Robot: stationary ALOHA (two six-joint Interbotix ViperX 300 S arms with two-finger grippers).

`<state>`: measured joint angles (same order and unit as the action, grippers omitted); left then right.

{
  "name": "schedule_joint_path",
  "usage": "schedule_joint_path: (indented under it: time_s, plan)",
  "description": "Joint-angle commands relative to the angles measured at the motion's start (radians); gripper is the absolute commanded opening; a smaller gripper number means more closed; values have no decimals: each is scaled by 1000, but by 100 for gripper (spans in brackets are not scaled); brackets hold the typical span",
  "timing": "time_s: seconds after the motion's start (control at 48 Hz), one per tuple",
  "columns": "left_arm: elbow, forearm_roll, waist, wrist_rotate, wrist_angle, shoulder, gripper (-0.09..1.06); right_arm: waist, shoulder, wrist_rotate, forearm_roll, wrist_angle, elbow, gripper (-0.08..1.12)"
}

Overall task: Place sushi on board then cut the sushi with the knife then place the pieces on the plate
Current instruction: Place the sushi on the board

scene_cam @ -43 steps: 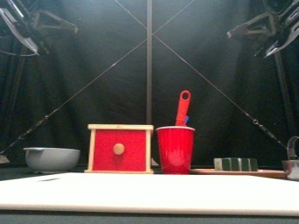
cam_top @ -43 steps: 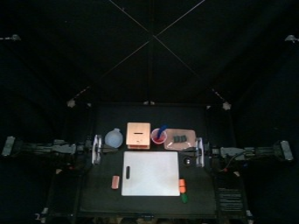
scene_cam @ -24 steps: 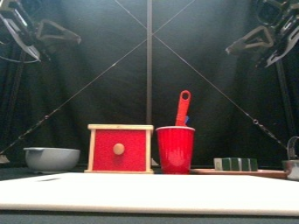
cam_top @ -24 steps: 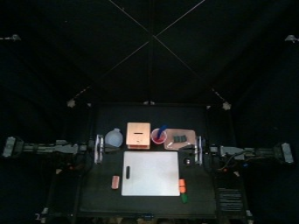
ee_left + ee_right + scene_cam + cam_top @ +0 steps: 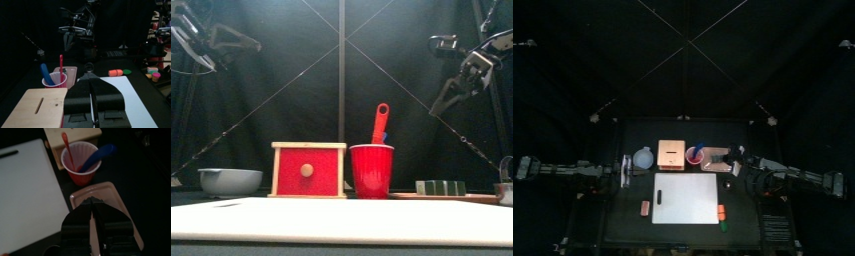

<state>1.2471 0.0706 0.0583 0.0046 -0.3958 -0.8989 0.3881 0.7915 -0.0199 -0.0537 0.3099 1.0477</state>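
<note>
Opening step here: the sushi roll sits on the pink tray, just right of the red cup, and the white board in front of the cup lies bare. The right arm hangs high over the tray, jaws pressed together. The left arm rests well left of the cup, jaws together too. Next, I'd say: part those right jaws, drop, and pinch the roll whole without splitting it.

The square box of pale wood has a fuzzy red front. The round red plastic cup looks ridged. The flat white cutting board looks smooth and dull.
</note>
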Motion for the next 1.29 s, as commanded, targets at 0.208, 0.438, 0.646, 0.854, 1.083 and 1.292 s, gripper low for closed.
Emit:
schedule_joint_path:
  time_s: [0.208,0.438,0.646,0.854,1.083,1.292]
  plan:
    - [-8,0,20,-2,-5,5,-2,3,-107,5,-146,41,-48,67]
    - [3,0,32,0,-5,3,-2,12,-173,6,-189,129,-95,95]
    - [6,2,48,0,-3,3,-2,25,-276,12,-198,169,-115,99]
    - [12,2,52,0,-3,3,-2,44,-370,80,-198,170,-126,99]
    - [17,0,52,0,-3,5,-2,130,-453,282,-55,169,-150,99]
    - [23,-2,55,0,-3,5,-2,209,-522,477,101,164,-158,99]
